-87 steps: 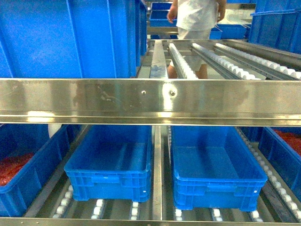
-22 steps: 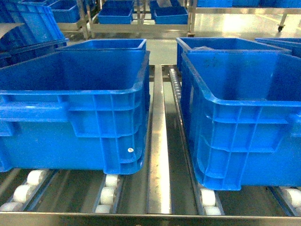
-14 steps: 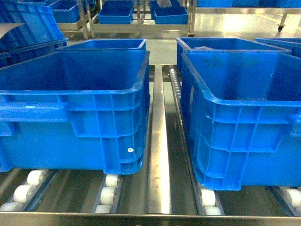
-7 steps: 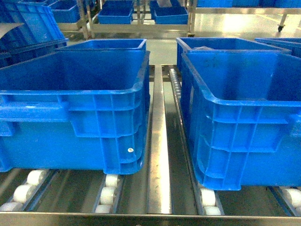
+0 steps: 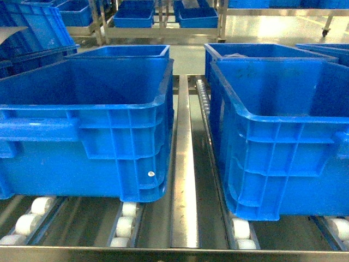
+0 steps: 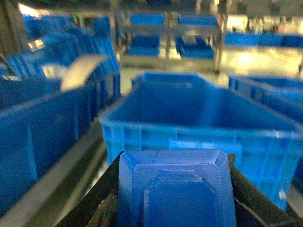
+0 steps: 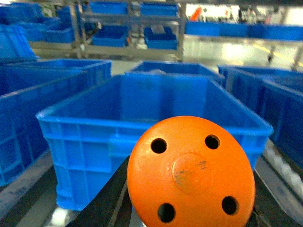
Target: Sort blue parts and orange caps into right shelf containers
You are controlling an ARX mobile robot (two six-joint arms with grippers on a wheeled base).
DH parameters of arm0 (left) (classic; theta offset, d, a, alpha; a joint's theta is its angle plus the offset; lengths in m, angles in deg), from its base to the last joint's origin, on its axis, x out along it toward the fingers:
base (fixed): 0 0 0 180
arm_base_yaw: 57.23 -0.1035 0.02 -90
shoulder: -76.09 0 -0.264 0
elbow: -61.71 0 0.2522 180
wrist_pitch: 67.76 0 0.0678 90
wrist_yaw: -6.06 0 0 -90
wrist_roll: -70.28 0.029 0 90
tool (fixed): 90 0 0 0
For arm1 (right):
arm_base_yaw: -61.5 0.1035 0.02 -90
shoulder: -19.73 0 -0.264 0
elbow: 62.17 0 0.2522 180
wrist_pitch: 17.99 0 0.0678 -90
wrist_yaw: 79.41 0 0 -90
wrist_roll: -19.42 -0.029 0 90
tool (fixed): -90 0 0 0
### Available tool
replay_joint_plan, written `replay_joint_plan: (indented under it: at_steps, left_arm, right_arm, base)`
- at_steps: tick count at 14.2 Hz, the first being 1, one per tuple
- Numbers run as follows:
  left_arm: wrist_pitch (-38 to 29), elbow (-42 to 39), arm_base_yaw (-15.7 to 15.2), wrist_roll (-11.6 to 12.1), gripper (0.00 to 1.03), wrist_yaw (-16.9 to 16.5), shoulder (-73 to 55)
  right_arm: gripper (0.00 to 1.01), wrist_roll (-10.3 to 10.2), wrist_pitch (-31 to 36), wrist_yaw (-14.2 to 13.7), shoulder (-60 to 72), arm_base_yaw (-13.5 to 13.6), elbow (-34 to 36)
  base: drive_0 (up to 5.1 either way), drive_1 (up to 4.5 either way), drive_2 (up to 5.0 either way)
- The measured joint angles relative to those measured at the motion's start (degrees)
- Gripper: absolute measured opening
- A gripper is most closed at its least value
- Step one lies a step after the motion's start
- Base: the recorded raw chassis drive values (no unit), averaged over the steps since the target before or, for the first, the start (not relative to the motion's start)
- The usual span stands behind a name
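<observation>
The left end effector (image 6: 175,208) is holding a blue part (image 6: 176,189), its dark jaws closing on both sides of the piece. Ahead of it and a little lower, a crate (image 6: 199,127) is sitting open on the shelf. The right end effector (image 7: 189,208) is carrying an orange cap (image 7: 191,172) with four holes showing toward the wrist camera; another crate (image 7: 151,123) is waiting straight ahead of it.

In the head view neither arm is showing. Two crates are standing side by side on the shelf (image 5: 184,185), the left crate (image 5: 87,125) and the right crate (image 5: 283,136), with a steel rail running between them and white rollers (image 5: 124,224) beneath.

Both pieces appear gripped and not yet over a rim, so the step in hand is probably the carry and drop. To do it well, each end effector should be rising above the thick rim in front of it, travelling forward until the piece is well inside the walls, then releasing low. Each colour should be going into its own crate. Clipping the near rim looks the main risk.
</observation>
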Motion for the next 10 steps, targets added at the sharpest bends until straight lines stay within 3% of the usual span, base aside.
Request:
replay_joint_plan:
  at_steps: [2,3,4,5,7,8,10]
  left_arm:
    - [-0.9,0.0,1.7,-0.1,0.43,2.2,-1.0]
    - [-7.0,0.0,1.6,-0.1,0.43,1.3,-4.3]
    - [-16.1,0.2,-0.3,-0.2,0.43,-0.8,-14.2]
    - [-35.8,4.2,-2.6,-0.9,0.43,-5.4,-38.5]
    - [-48.2,16.7,-2.7,-1.4,0.43,-6.7,-61.1]
    - [-47.9,24.0,-2.5,-2.0,0.43,-6.5,-72.3]
    - [-44.4,35.3,-2.0,-3.2,0.43,-5.9,-88.4]
  right_arm:
    - [0.44,3.6,1.4,4.7,0.3,-0.5,-0.1]
    - [0.44,4.0,5.3,5.4,2.8,0.0,-0.2]
    - [0.44,4.0,13.6,5.7,10.8,1.2,-1.2]
    - [0.44,3.2,31.5,5.4,31.4,2.9,-6.9]
    - [0.44,3.1,44.9,4.7,51.6,4.0,-16.1]
    - [0.44,3.1,48.4,3.5,61.8,4.3,-21.3]
    - [0.44,2.7,48.5,0.1,80.1,4.3,-31.8]
  base:
    - [0.0,0.0,0.0]
    - [0.0,0.0,0.0]
    - [0.0,0.0,0.0]
    - [0.0,0.0,0.0]
    - [0.0,0.0,0.0]
    - [0.0,0.0,0.0]
    - [0.0,0.0,0.0]
